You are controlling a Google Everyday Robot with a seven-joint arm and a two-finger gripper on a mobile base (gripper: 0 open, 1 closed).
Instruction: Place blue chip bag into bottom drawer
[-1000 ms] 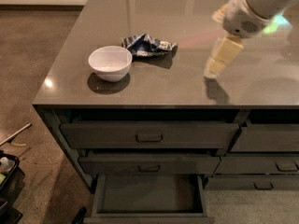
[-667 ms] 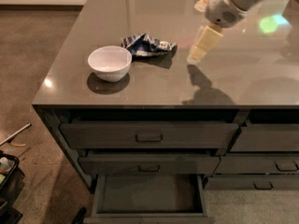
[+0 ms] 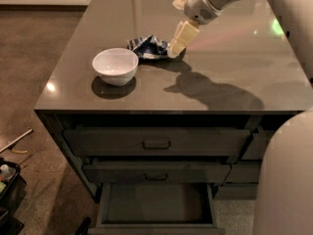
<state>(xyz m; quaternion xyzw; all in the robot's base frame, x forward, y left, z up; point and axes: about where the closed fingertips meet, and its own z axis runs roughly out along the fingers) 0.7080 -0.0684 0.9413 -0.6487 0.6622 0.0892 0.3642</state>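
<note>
The blue chip bag [image 3: 146, 47], dark blue with white patches, lies crumpled on the grey counter top [image 3: 220, 62], just right of the white bowl [image 3: 115, 65]. My gripper [image 3: 177, 42] reaches down from the upper right and sits at the bag's right end, well above the counter surface. The bottom drawer [image 3: 156, 205] of the wide column stands pulled open below the counter's front edge, its flat dark inside showing nothing in it.
Two shut handled drawers [image 3: 156, 143] sit above the open one. A narrower drawer column [image 3: 244, 155] is to the right. My pale arm body [image 3: 286, 180] fills the lower right. Small objects [image 3: 7, 175] lie on the floor at left.
My gripper has moved left across the counter, from the right half to the chip bag's right end. The bag, bowl and drawers have not moved.
</note>
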